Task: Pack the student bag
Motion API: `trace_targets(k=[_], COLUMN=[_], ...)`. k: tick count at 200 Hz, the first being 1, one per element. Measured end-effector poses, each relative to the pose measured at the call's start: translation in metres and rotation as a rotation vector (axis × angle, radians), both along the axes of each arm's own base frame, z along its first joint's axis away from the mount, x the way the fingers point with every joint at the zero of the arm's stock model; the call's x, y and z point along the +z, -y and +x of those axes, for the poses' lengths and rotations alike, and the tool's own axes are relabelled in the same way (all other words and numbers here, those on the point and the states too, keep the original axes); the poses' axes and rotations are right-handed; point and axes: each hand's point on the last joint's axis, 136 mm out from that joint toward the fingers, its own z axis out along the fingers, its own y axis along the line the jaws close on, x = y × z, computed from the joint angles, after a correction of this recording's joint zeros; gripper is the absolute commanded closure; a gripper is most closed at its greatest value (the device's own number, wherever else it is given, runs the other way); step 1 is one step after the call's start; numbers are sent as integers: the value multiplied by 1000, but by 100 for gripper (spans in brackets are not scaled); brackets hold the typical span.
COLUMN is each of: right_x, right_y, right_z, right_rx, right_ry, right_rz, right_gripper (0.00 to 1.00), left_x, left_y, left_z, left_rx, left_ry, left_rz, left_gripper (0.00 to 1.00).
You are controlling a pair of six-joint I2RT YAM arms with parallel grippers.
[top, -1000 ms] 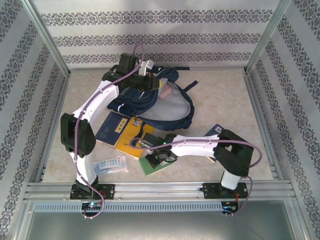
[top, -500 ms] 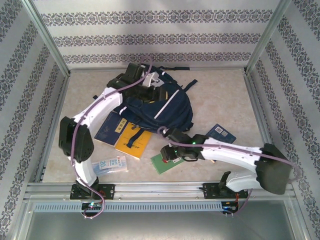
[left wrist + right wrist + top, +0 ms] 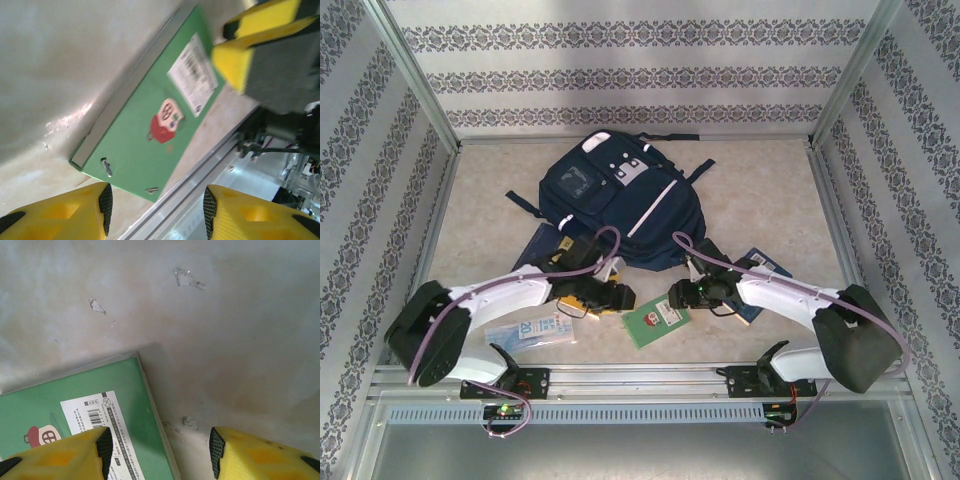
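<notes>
Both my pincers hang released and empty, the left pincer (image 3: 157, 202) and the right pincer (image 3: 160, 445) close together, low over the green book (image 3: 655, 322) that lies flat on the desk (image 3: 770, 190) near its front edge. If both go for it at once their fingers may knock, and so thin and flat a cover could skid away from pads scraping the desk. The student bag (image 3: 620, 205) lies front-up beyond them, mid-desk toward the back, and I see no open mouth, so a book carried there might just slide off.
</notes>
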Motion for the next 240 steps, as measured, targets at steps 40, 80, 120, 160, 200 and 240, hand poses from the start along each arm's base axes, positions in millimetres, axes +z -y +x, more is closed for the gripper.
trace_targets(k=[40, 80, 120, 160, 200, 240], right_x=[-7, -7, -8, -11, -10, -2], right_y=[-6, -6, -6, -5, -6, -20], right_z=[-1, -1, -1, -1, -2, -11], right_rx=[9, 8, 7, -16, -43, -25], right_ry=[-44, -49, -51, -60, -46, -54], right_rz=[37, 42, 41, 52, 81, 182], right_gripper=[45, 45, 48, 51, 51, 53], left_x=[-14, -23, -29, -43, -41, -43], left_y=[8, 1, -8, -6, 3, 6], left_z=[-10, -19, -27, -26, -19, -16], left_rx=[-37, -40, -25, -8, -11, -12], left_ry=[-39, -69, -86, -125, -148, -156], left_rz=[12, 32, 54, 78, 72, 76], left_gripper=[51, 50, 45, 46, 48, 51])
